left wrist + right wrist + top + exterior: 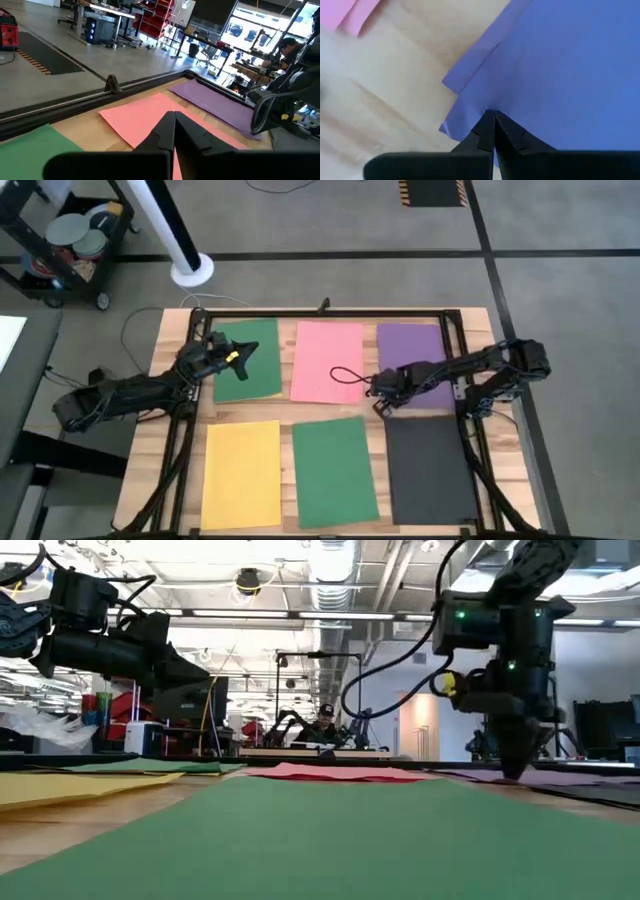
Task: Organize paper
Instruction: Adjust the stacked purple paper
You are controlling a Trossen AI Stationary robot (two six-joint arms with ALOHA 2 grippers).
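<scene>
The work surface is a pale wooden table (170,470) bordered by a black rectangular frame (390,314). Six piles of sheets lie flat on it in two rows of three. Far row: green pile (255,370), pink pile (326,360), purple pile (410,345). Near row: yellow pile (241,474), second green pile (333,471), black pile (430,470). Piles are set apart, with bare wood between them.
</scene>
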